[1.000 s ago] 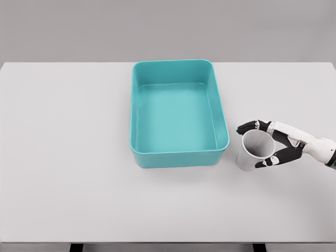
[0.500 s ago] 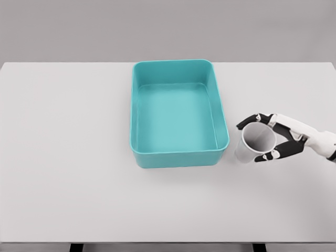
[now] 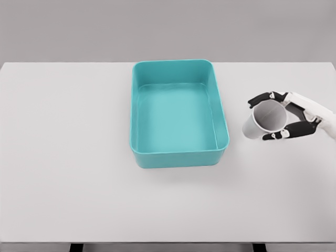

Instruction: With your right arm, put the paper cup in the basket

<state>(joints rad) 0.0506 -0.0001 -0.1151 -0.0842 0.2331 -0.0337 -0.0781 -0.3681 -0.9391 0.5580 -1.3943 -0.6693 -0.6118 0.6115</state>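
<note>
We only get the right hand point(image 3: 286, 116) and a stub of forearm, since the arm runs off the frame at 3 o'clock. Its palm sits behind the paper cup point(image 3: 264, 122), so we can't see where skin meets cup on that side. The cup's base points toward 8 o'clock and we can't tell if it clears the table point(image 3: 79, 157). The table's front legs are cropped at 6 o'clock, just dark stubs. The basket point(image 3: 178, 157) hides its own near inside wall behind its front rim.
</note>
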